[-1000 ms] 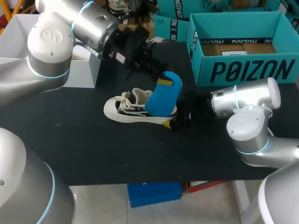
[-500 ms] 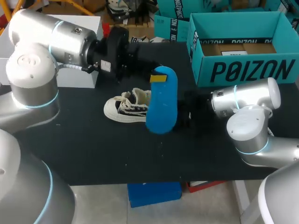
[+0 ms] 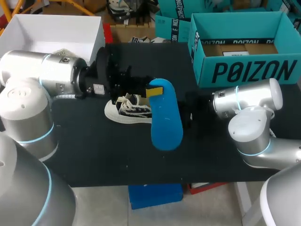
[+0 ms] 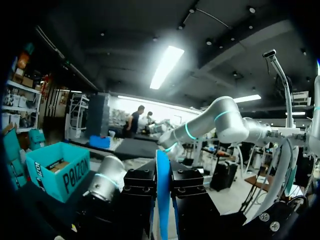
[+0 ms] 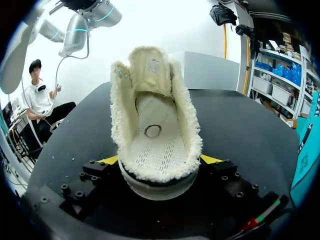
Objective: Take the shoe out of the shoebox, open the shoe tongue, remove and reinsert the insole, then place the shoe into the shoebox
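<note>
Black table point(image 3: 94, 150): shoe point(image 3: 129, 110) out of shoebox point(image 3: 244, 70), box at 1 o'clock. Tongue open, heel clamped by right gripper point(image 5: 160, 160). Left gripper point(image 3: 153, 91) pinches removed insole point(image 3: 165, 120). Remaining, judged: reinsert, rebox.

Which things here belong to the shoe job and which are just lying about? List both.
Job: shoe, held at the heel by the right gripper; blue insole, out of the shoe, in the left gripper; open teal shoebox.
Lying about: white box behind the left arm.
</note>
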Motion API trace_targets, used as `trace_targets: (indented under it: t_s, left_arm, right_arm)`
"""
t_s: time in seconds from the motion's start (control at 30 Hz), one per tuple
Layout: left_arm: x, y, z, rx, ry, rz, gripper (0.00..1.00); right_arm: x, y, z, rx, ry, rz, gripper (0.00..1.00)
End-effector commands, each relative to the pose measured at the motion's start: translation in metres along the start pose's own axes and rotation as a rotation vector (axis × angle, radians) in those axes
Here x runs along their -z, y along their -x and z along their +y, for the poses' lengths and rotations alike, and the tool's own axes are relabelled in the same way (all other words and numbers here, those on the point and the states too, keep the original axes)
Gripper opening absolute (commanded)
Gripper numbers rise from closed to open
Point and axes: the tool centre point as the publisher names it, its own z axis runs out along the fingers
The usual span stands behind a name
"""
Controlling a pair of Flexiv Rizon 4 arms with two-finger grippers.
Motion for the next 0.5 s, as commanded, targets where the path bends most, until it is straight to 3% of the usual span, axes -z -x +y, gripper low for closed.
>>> trace_targets:
  t_s: [0.03, 0.5]
  left_arm:
    - [0.003, -0.013, -0.015, -0.012, 0.025, -0.173, 0.0]
    - [0.008, -0.022, -0.023, -0.019, 0.044, -0.182, 0.0]
  right_arm:
    - [-0.004, 0.002, -0.004, -0.002, -0.004, -0.002, 0.0]
    - [-0.004, 0.002, -0.004, -0.002, -0.004, -0.002, 0.0]
